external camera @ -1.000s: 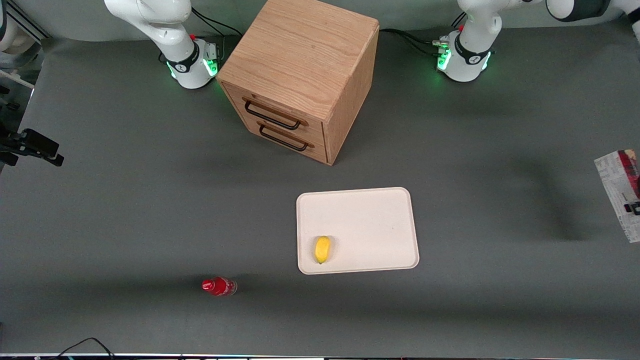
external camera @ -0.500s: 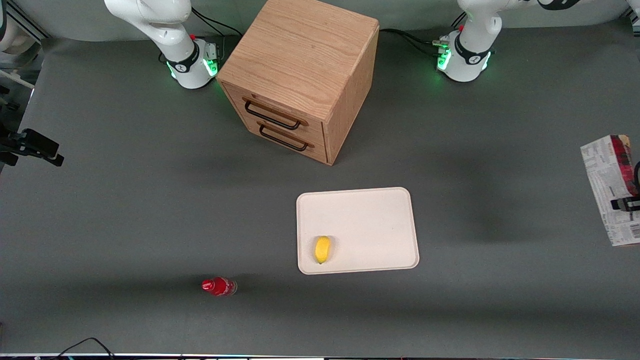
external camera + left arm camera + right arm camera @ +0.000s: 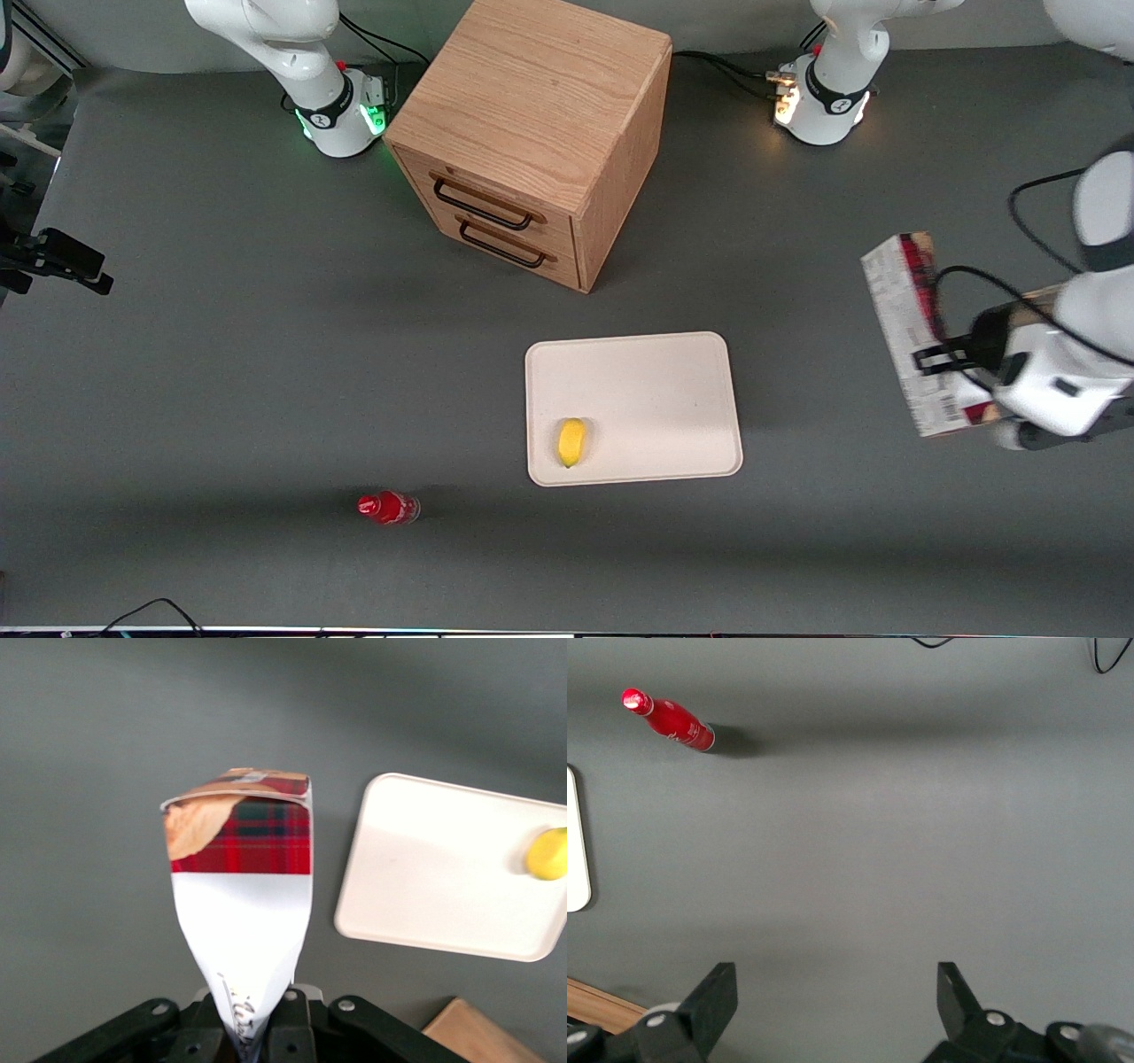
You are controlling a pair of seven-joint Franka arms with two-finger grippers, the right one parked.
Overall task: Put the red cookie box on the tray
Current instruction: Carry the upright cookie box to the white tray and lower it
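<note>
My gripper (image 3: 932,357) pinches the long flat red cardboard cookie box (image 3: 921,341) mid-length; it looks light and crushable, with the cream rectangular tray (image 3: 647,372) well apart.

Even, soft overhead light on the grey table (image 3: 221,372), broad faint shadows under my arm and beside the wooden cabinet (image 3: 532,133), my gripper (image 3: 930,359) and wrist motion-blurred, the red cookie box (image 3: 241,904) softly smeared, the cream tray (image 3: 443,868) slightly overexposed.
</note>
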